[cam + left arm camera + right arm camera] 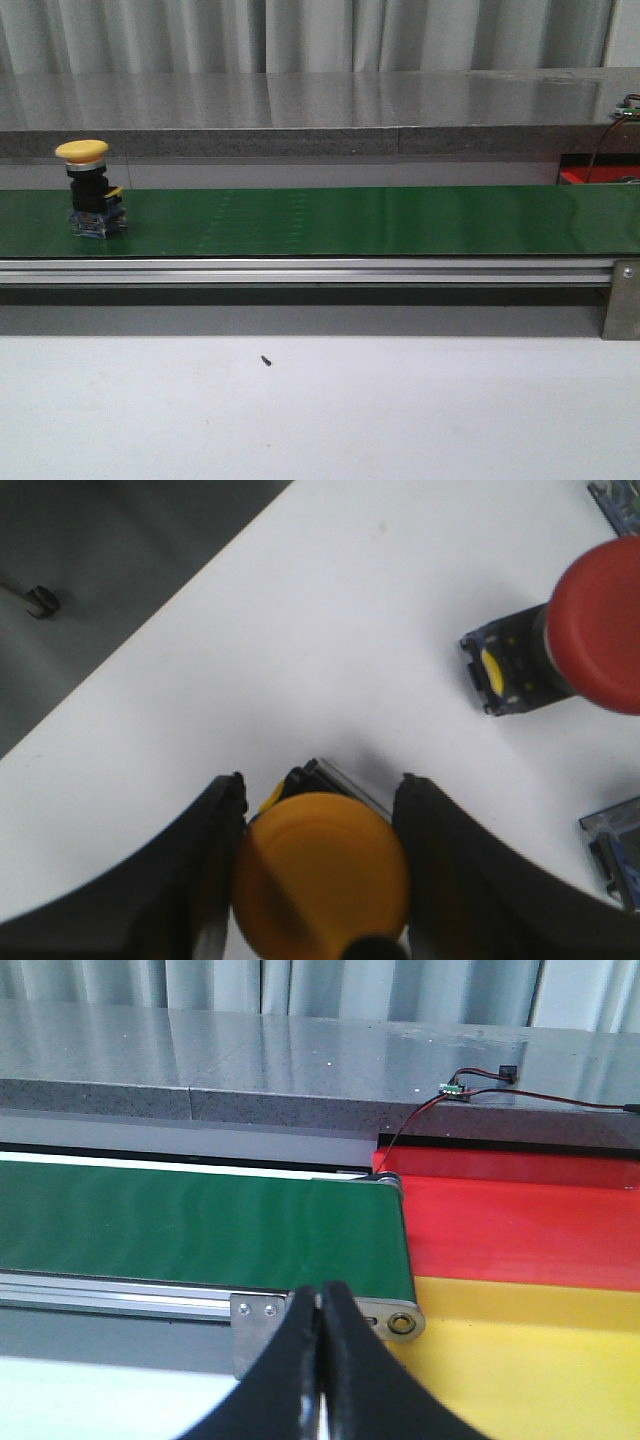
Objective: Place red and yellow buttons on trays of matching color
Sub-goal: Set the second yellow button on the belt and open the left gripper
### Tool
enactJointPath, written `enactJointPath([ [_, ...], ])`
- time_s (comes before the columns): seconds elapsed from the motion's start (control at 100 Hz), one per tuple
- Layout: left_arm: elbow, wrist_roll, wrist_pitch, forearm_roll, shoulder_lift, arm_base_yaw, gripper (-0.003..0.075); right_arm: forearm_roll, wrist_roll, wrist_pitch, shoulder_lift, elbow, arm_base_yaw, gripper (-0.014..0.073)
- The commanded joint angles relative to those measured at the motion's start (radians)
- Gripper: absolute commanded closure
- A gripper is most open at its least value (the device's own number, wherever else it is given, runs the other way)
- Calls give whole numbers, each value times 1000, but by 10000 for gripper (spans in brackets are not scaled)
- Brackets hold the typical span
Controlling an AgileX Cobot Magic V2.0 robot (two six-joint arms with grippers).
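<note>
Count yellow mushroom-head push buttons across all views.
2. One yellow mushroom-head push button stands upright on the green conveyor belt, left end. Another sits between the left gripper fingers. More may be hidden.

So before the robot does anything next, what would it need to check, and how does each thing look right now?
1. Left gripper closing around a yellow button: ok, a finger on each side.
2. Red button apart from the left gripper: ok, it stands upright, untouched.
3. Right gripper empty: ok, its fingers meet with nothing between.
4. Red tray and yellow tray by the belt's end: ok.
5. Second yellow button on the green belt upright: ok.
6. Belt running: cannot tell.
</note>
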Motion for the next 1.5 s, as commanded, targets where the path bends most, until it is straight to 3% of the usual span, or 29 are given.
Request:
enactJointPath([
  [0.0,-25,-11,-40,-5,-48,0,518,-9,-1,-73,-17,-19,-1,662],
  [0.16,-25,-11,-9,-30,-59,0,606,-9,-1,-73,-17,-19,-1,662],
  [0.26,-25,-11,17,-49,-89,-6,622,-9,-1,-73,-17,-19,-1,662],
  [0.44,-25,-11,23,-70,-178,-64,622,-9,-1,-73,-17,-19,-1,662],
  [0.96,-54,46,69,-67,-306,-404,622,-9,-1,-73,-17,-19,-1,662],
  [1.49,-54,46,74,-75,-236,-474,603,-9,-1,-73,-17,-19,-1,662],
])
